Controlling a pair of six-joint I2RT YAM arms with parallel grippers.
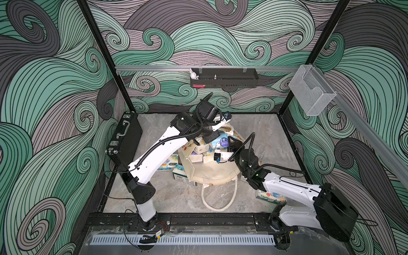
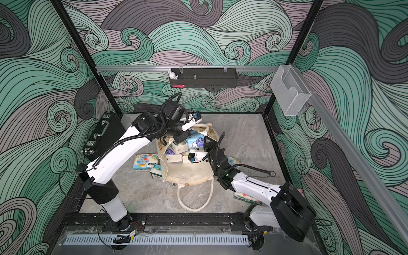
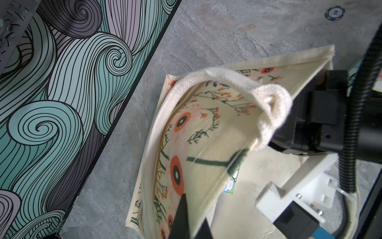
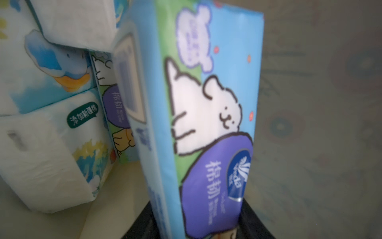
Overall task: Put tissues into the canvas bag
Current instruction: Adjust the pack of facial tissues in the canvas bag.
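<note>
Low in both top views, on the grey stone-veined tabletop (image 1: 176, 198), a glossy floral tissue pack (image 1: 270, 197) lies half under the right arm (image 1: 287, 187). Beside it the woven cream handle (image 1: 218, 198) of the bag loops flat. Just above, at frame centre, the canvas bag (image 1: 209, 174) slumps soft and creased with its mouth open. Touching its left side lie a green-labelled pack (image 1: 180, 175) and a pale cartoon-printed pack (image 2: 145, 162).

Inside the mouth, plump rectangular stacked packs (image 4: 47, 155) crowd together. The jaws of the right gripper (image 4: 198, 225) are part open around a light blue bear-printed pack (image 4: 206, 115) standing on edge inside the bag.

Above centre, the left gripper (image 1: 209, 138) has its jaws together, pinching the bag's raised rim. At left a black hard briefcase (image 1: 124, 134) leans against the wall, and at top hangs a black perforated rack (image 1: 224, 80).
</note>
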